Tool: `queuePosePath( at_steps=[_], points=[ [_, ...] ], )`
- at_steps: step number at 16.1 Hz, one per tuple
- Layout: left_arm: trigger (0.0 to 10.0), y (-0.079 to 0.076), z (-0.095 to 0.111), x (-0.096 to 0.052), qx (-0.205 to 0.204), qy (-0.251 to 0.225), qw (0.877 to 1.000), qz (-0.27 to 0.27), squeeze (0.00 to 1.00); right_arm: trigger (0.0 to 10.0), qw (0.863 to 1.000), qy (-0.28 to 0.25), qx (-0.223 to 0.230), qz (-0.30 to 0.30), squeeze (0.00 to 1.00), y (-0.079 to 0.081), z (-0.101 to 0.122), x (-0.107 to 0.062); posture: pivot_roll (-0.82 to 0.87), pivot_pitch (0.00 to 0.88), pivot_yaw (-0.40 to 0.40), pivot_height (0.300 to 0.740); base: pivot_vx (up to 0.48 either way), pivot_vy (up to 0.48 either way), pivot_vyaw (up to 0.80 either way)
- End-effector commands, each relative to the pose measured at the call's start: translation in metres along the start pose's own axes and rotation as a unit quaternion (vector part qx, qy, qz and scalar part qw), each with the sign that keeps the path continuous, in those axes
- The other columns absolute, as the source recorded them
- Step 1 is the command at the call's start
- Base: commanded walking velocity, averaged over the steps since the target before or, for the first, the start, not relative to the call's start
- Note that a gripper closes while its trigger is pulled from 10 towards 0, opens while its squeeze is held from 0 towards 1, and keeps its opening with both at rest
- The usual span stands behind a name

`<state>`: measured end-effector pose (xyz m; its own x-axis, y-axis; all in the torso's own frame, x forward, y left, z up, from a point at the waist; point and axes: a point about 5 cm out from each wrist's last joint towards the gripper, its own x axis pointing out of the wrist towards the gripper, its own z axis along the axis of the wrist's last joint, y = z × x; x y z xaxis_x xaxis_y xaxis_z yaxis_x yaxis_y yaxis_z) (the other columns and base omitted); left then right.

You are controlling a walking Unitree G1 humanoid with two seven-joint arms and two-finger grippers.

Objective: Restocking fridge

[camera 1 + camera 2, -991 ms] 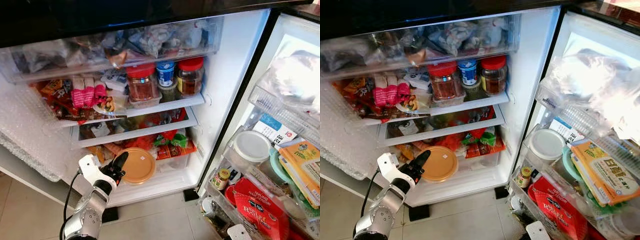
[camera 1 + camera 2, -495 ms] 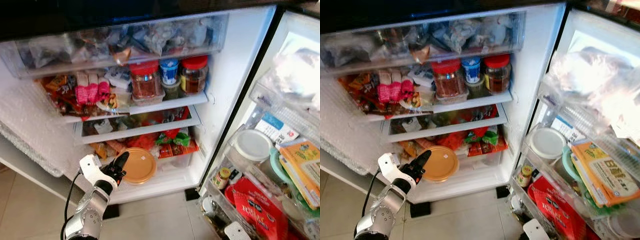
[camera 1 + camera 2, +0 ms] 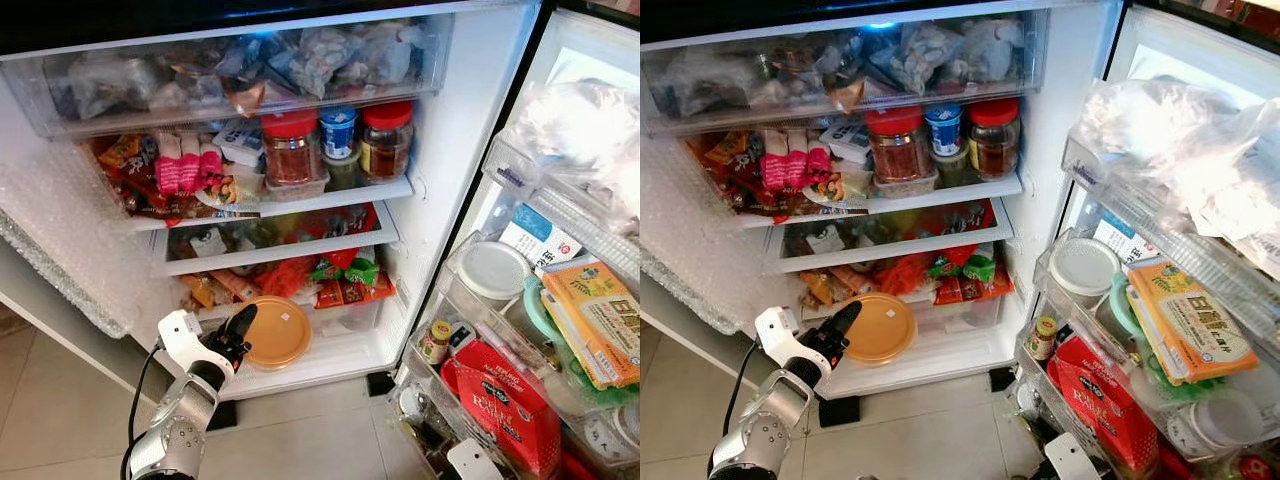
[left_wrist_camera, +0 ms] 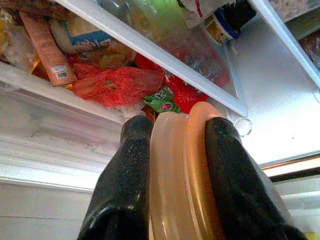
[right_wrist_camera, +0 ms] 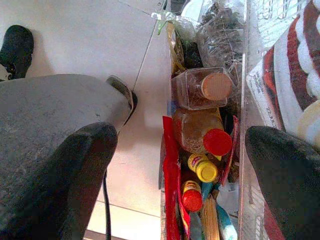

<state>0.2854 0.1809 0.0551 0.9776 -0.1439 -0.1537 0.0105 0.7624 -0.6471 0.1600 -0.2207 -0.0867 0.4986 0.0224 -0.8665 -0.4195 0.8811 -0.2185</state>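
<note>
A round orange lidded container (image 3: 277, 332) is held on edge in the air in front of the fridge's bottom shelf (image 3: 330, 362). My left gripper (image 3: 240, 325) is shut on its rim. In the left wrist view a black finger (image 4: 132, 165) presses each side of the container (image 4: 180, 170). Red and green packets (image 3: 345, 275) lie on the shelf behind it. My right gripper (image 5: 180, 140) hangs low by the open door, its fingers (image 5: 75, 175) spread wide with nothing between them, above small bottles (image 5: 202, 170) in the door's lowest bin.
Red-lidded jars (image 3: 290, 150) and a blue-lidded tub (image 3: 338, 132) stand on the upper shelf. The door bins at right hold a white-lidded tub (image 3: 495, 270), a red box (image 3: 505, 405) and a yellow carton (image 3: 600, 320). Bubble wrap (image 3: 60, 250) hangs at left. Below is tiled floor (image 3: 300, 440).
The whole picture has shifted a little as the camera moved. My left gripper keeps the orange container in the air in front of the bottom shelf.
</note>
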Motion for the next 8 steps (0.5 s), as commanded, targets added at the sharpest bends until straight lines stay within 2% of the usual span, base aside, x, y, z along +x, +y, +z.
queuePosePath(
  at_steps=[1, 3, 8],
  points=[
    [10.0, 0.0008, 0.0011, -0.0007, 0.001, -0.002, 1.000, 0.002, 0.00, 10.0, 0.999, 0.033, -0.006, 0.021, 0.00, 0.0118, -0.0157, -0.0016, -0.11, 0.125, 0.040, 0.657, 0.000, 0.000, 0.00],
    [10.0, 0.0008, 0.0014, -0.0006, 0.002, -0.002, 1.000, 0.002, 0.00, 10.0, 0.999, 0.027, -0.002, 0.023, 0.00, 0.0120, -0.0148, -0.0016, -0.11, 0.125, 0.040, 0.643, 0.000, 0.000, 0.00],
    [10.0, 0.0010, 0.0038, -0.0005, 0.003, -0.007, 1.000, 0.004, 0.00, 10.0, 0.999, 0.024, 0.000, 0.022, 0.00, 0.0119, -0.0142, -0.0016, -0.11, 0.132, 0.040, 0.643, 0.000, 0.000, 0.00]
  ],
)
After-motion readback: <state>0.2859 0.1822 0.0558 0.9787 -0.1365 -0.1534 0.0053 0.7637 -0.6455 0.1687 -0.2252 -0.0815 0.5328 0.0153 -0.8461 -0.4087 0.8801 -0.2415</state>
